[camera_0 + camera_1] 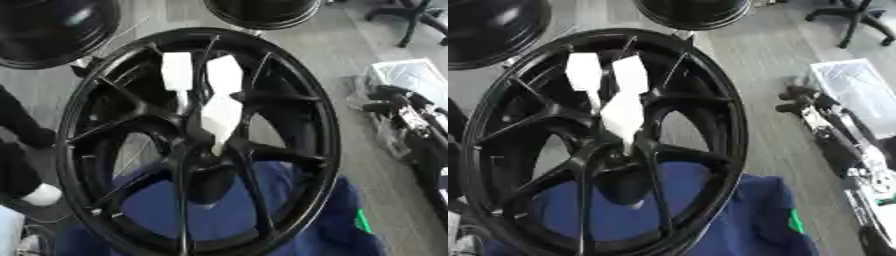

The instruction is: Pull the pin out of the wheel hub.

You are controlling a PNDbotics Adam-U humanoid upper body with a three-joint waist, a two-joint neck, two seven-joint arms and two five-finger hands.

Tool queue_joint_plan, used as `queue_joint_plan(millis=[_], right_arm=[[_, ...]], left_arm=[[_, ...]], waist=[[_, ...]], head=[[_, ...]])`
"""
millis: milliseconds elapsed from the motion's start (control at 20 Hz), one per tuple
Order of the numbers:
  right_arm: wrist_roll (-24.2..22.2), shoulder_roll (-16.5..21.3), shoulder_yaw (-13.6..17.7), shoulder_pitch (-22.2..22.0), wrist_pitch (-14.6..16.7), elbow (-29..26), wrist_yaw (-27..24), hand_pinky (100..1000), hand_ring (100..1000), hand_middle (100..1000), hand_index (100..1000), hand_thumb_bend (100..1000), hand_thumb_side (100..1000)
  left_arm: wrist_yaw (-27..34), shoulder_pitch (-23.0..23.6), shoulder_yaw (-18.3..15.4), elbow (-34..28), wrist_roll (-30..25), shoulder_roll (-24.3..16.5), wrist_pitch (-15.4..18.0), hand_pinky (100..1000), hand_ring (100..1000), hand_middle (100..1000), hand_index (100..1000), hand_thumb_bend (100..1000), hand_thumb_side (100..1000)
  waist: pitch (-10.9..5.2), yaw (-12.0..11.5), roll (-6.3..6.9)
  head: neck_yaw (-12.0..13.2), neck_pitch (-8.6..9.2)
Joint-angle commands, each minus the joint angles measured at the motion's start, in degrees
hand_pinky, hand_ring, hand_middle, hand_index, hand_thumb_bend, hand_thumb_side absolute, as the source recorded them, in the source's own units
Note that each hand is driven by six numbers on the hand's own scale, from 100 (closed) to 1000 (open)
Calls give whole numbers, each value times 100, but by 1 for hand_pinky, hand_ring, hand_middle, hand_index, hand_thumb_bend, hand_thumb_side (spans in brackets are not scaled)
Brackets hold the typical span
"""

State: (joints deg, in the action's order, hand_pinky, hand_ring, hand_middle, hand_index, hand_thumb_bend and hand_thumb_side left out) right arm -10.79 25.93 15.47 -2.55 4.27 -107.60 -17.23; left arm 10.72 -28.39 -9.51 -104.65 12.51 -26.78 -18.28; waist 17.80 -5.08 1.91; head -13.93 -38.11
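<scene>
right hand, as we take the black and silver form at 3 o'clock to be, lies well apart from the wheel, likely idle. we cannot tell whether its fingers are spread or curled. we make out no left hand, only one dark shape at 9 o'clock.

the wheel leans on one blue cloth at 6 o'clock, which we judge props it and spares the rim. the hub sits at the centre. we count three white pieces from 12 o'clock down to it, the lowest tapering onto the hub. if that one marks the pin, the pin is in the hub, but we cannot be sure. two more wheels show at 11 and 12 o'clock.
</scene>
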Motion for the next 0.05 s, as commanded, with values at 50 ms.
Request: queue_joint_plan(millis=[50], right_arm=[[38,73,51,11,8,-91,-26,981,771,767,841,100,616]], left_arm=[[344,-120,140,55,346,417,339,529,683,685,736,178,748]], waist=[[-76,-22,-9]], head=[[-3,73]])
